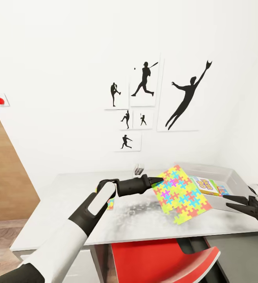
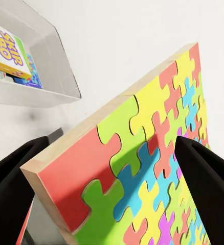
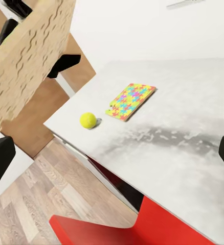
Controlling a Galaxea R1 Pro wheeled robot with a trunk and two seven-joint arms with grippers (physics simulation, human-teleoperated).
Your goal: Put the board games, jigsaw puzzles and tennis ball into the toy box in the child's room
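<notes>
Jigsaw puzzle is pinched by left end effector, held tilted above counter beside toy box for drop-in. Right end effector is spread, empty.

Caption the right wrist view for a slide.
Tennis ball and a second jigsaw puzzle lie apart on the table; red chair below.
</notes>
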